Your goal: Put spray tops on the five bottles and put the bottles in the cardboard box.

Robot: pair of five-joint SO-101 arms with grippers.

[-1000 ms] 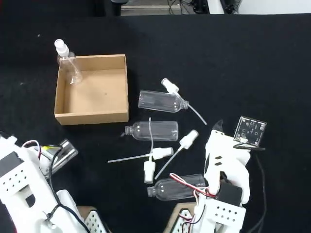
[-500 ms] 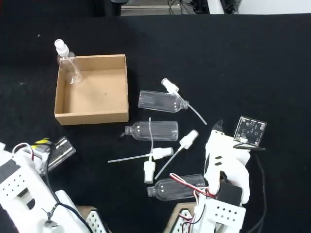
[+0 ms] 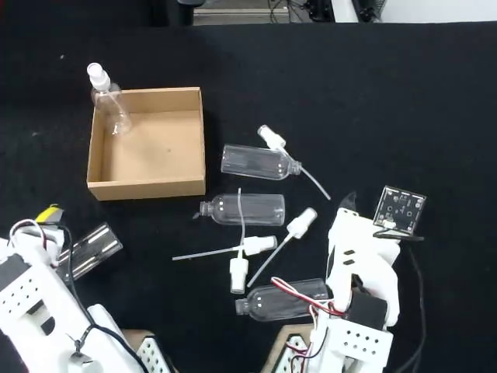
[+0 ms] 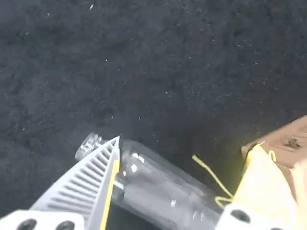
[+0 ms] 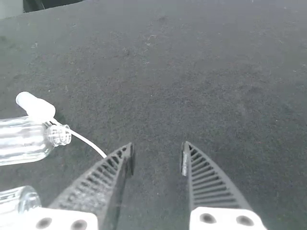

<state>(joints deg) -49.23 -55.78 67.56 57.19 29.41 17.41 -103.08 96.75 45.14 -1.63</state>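
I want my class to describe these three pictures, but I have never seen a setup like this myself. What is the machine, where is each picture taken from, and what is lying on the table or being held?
The machine is two small robot arms side by side at a black table. Each arm ends in a two-fingered gripper. One picture looks down from a fixed camera above the table. The other two come from cameras on the arms' wrists.

The left gripper holds a clear bottle that has no top. The right gripper is open and empty.

On the table lie three more uncapped bottles and four loose spray tops. There is also a cardboard box, with one topped bottle leaning in its corner.
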